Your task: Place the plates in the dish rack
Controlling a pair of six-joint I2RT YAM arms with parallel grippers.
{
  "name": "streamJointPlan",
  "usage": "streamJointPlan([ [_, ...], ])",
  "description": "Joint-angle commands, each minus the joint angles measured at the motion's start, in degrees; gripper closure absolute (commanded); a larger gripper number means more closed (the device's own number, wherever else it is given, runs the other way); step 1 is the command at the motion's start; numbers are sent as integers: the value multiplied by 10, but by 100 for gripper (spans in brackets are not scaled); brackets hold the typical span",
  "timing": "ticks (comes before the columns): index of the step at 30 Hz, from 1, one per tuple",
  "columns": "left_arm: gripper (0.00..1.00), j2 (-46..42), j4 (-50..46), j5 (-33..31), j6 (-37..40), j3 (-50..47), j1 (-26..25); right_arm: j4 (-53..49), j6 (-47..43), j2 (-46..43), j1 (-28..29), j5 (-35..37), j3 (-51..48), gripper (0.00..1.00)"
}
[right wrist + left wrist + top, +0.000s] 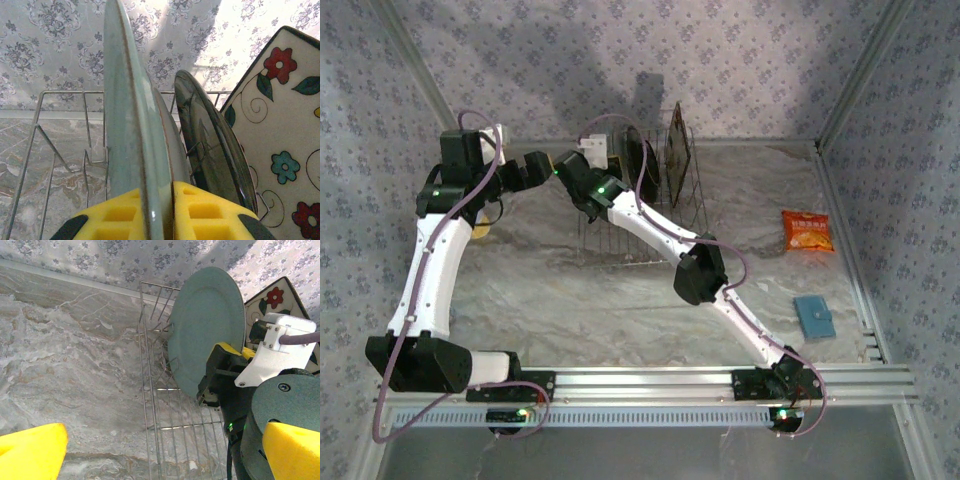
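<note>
The pale grey-blue plate (205,330) stands on edge in the dish rack (148,405), just beside the dark glossy plate (212,150), my right gripper (160,212) clamped on its rim; I'd keep it vertical and seat it between tines before releasing, my left gripper (160,452) hanging nearby, jaws apart and empty.

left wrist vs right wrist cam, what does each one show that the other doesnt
Left wrist view, not the right wrist one: the pale grey-blue plate seen face-on, the right arm's white wrist housing beside it, and a broad stretch of marble table.

Right wrist view, not the left wrist one: that plate edge-on between the right claw's yellow pads, and a dark glossy plate standing just behind it.

Both: the grey-blue plate, the wire dish rack, the square flowered plate and the patterned wall.
</note>
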Motion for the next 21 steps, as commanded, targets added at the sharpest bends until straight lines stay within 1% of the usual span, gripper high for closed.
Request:
streamJointPlan([
  [1,1,-9,9,6,-3,-9,-2,-24,26,32,9,-36,-15,84],
  [5,1,-7,10,8,-5,-8,-2,-28,23,28,10,-32,-15,83],
  [9,1,-9,10,9,-6,-9,-2,-35,21,21,10,-30,-14,92],
  [10,1,-10,10,9,-6,-9,-2,-38,21,19,9,-29,-14,97],
  [11,1,-10,10,9,-6,-10,-2,-40,20,17,9,-28,-14,99],
  [13,1,-11,11,9,-7,-10,-2,-44,17,11,9,-26,-14,98],
  [15,1,-11,12,10,-8,-12,-2,-46,16,7,9,-23,-14,94],
  [19,1,-11,14,12,-10,-13,-2,-43,5,4,9,-21,-14,92],
  [21,1,-12,14,12,-10,-13,-2,-46,2,4,9,-21,-14,85],
])
